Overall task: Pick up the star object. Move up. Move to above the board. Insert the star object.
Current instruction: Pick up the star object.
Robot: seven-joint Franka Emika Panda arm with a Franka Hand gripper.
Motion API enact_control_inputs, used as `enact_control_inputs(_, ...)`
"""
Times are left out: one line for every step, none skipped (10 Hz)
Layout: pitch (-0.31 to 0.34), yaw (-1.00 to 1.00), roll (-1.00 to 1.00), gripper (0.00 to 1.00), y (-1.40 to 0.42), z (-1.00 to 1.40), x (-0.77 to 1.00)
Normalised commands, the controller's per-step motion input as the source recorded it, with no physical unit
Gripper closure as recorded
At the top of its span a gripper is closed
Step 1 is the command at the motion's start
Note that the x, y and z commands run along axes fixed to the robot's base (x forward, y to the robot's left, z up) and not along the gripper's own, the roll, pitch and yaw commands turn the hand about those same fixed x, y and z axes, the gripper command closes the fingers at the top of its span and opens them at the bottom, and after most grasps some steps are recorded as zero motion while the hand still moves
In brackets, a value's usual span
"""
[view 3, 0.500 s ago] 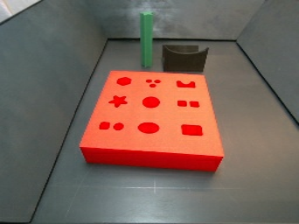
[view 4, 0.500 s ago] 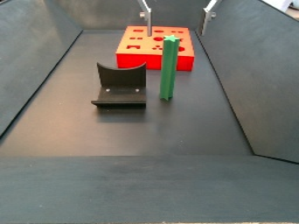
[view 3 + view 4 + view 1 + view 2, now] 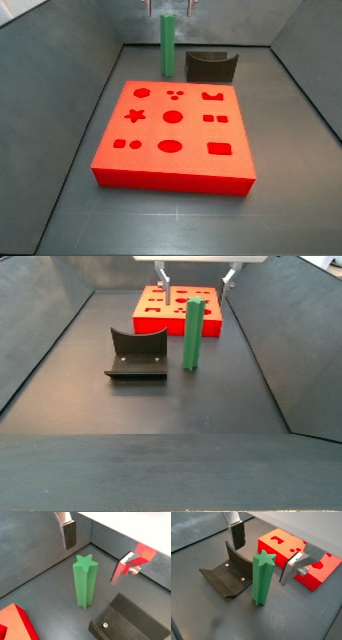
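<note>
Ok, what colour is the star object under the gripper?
Green, the star object; clearest in a wrist view, below the open gripper.

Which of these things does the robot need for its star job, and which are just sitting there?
Needed:
star object, standing upright
board
gripper, open above the star object

Just sitting there:
dark grey U-shaped holder

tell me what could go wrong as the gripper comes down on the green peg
The gripper hangs open above the green peg, fingers apart on either side. The peg stands free and slender, so an off-centre descent could clip its star top and tip it. The dark holder sits close beside it, so a finger might strike that. A skewed grip would spoil the fit into the red board.
</note>
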Motion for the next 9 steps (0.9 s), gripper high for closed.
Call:
enact_control_inputs(-0.187,-0.03,0.16,0.0,-0.24,-0.67,-0.25)
enact_control_inputs(-0.196,0.0,0.08,0.0,0.0,-0.51,-0.12)
enact_control_inputs(-0.09,0.0,0.12,0.0,-0.07,-0.54,-0.01)
enact_control_inputs(-0.084,0.0,0.08,0.0,0.0,-0.29,0.0)
enact_control_inputs(0.0,0.0,0.0,1.0,0.0,0.0,0.0)
enact_control_inputs(0.0,0.0,0.0,1.0,0.0,0.0,0.0)
enact_control_inputs(0.0,0.0,0.0,1.0,0.0,0.0,0.0)
enact_control_inputs(0.0,0.0,0.0,1.0,0.0,0.0,0.0)
enact_control_inputs(0.0,0.0,0.0,1.0,0.0,0.0,0.0)
